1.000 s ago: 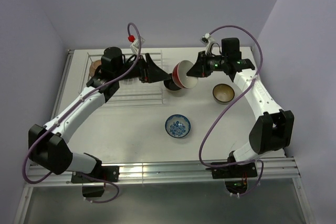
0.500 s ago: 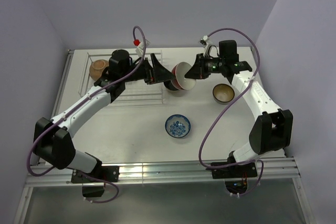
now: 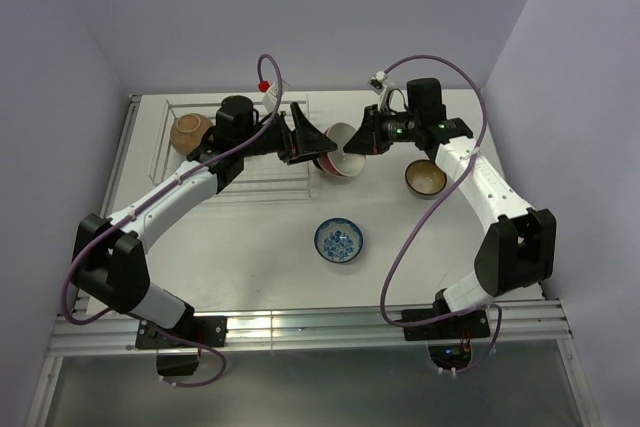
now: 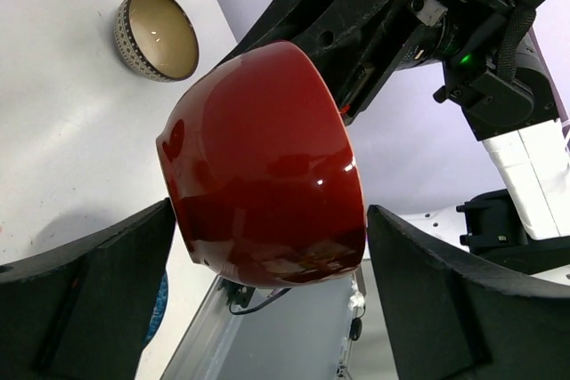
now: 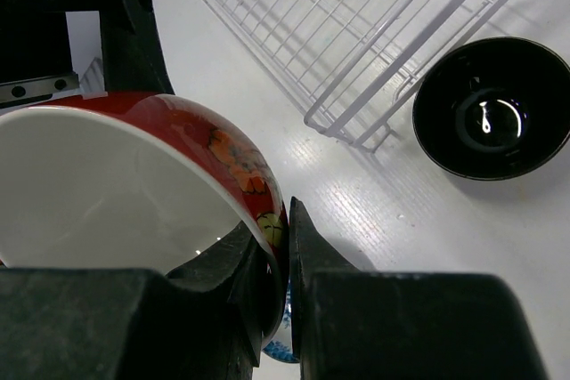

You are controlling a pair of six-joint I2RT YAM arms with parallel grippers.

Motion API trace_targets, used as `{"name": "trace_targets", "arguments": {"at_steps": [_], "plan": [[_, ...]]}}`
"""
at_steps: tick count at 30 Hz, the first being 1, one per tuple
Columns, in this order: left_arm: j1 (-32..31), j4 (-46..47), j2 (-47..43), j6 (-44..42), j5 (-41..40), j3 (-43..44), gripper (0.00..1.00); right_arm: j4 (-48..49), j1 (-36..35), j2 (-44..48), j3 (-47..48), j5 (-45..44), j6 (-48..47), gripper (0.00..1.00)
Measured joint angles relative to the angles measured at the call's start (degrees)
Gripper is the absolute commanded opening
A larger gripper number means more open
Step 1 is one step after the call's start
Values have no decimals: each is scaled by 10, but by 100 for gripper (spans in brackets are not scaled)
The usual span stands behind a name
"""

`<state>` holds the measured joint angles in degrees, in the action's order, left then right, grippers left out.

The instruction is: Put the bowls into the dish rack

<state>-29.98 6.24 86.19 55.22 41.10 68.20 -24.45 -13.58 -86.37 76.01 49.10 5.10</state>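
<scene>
**Red bowl is passing from right arm to left beside the rack**

The left gripper is arriving at the handover point. Over the last second it has been edging slightly rightward over the dish rack, uncovering the tan bowl lying in the rack's far left corner. The right gripper has meanwhile been bringing the red-and-white bowl leftward to meet it.

That bowl is now hanging tipped on its side in the air, just off the rack's right edge. The right fingers are pinching its rim, one inside and one outside. The left fingers are standing wide, flanking the red outer wall without yet touching it. As I read it, the exchange is about to happen. The left needs to close before the right lets go, or the bowl is likely dropping onto the black bowl sitting on the table just beside the rack's corner.

Two more bowls are waiting on the table. A tan-lined one is sitting to the right, and the blue-and-white bowl is sitting nearer the arm bases.

The tabletop is looking white and smooth, and pale lilac walls are enclosing it on the left, right and far sides.
</scene>
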Motion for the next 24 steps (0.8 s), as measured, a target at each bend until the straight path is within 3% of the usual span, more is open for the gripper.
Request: {"name": "trace_targets", "arguments": {"at_steps": [7,11,17,18,20,24], "plan": [[0,0,0,6,0,0,78,1,-4,0,0,-2,0,0],[0,-2,0,7,-2,0,66,1,-6,0,0,-12,-1,0],[2,-5,0,8,-1,0,33,2,-11,0,0,-21,-1,0],[2,-5,0,8,0,0,18,2,-12,-1,0,-22,-1,0],[4,-5,0,8,0,-1,2,2,-13,-3,2,-25,-1,0],[13,-10,0,10,-1,-1,0,-2,-19,-25,21,-23,-2,5]]}}
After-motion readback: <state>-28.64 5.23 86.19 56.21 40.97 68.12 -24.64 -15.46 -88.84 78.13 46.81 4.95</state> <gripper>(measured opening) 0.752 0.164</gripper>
